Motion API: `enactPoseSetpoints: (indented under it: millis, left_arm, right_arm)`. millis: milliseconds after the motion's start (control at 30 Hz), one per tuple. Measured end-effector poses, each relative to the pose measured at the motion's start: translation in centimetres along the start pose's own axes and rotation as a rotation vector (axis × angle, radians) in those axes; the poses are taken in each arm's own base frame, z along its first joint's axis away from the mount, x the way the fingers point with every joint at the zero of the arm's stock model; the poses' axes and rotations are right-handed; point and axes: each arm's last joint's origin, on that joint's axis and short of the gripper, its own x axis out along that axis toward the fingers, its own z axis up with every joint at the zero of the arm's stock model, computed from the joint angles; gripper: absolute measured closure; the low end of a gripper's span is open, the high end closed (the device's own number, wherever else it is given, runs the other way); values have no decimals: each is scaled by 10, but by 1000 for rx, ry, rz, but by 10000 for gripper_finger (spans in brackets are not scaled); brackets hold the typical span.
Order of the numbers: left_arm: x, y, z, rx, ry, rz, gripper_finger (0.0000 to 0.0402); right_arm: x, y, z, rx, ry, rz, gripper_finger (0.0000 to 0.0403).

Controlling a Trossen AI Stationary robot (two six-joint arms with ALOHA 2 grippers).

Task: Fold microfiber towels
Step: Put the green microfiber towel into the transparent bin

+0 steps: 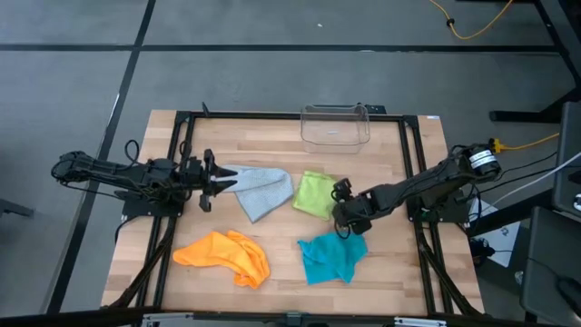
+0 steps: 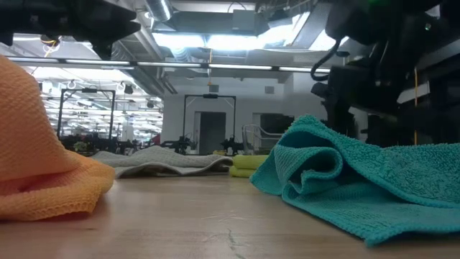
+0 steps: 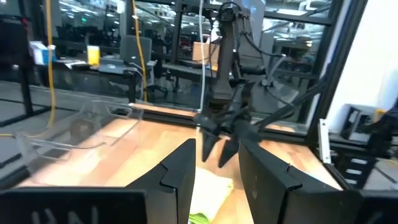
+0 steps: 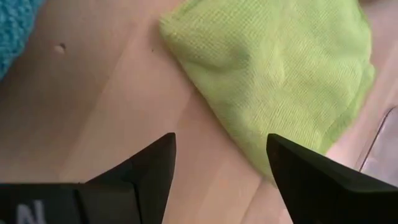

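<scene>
Four microfiber towels lie on the wooden surface (image 1: pixel 390 272): a grey-blue towel (image 1: pixel 261 189) beside a lime green towel (image 1: pixel 315 193), with a crumpled orange towel (image 1: pixel 225 255) and teal towel (image 1: pixel 331 257) nearer the front. A clear plastic bin (image 1: pixel 335 125) sits behind them. The left gripper (image 1: pixel 214 181) is high above the table, touching no towel; the right gripper (image 1: pixel 343 218) hangs between green and teal, fingers (image 4: pixel 149 167) apart, holding nothing.

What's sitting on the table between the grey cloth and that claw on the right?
The lime green towel lies between the grey-blue towel and the right gripper, clearest in the high view.
</scene>
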Motion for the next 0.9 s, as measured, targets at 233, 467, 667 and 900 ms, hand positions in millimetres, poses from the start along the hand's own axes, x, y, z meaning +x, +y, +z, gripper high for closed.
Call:
enactPoseSetpoints:
  millis: [233, 467, 667, 900]
  left_arm:
    - [0, 0, 0, -4, 2, -8, 286]
    - [1, 0, -1, 11, 9, -7, 286]
    - [1, 0, -1, 38, 9, -2, 286]
    - [1, 0, -1, 39, 10, -1, 286]
  right_arm:
    - [21, 8, 3, -108, 71, -24, 150]
    - [28, 6, 7, -110, 65, -120, 150]
    - [35, 4, 7, -106, 75, -114, 154]
    - [44, -1, 7, -88, 68, -122, 187]
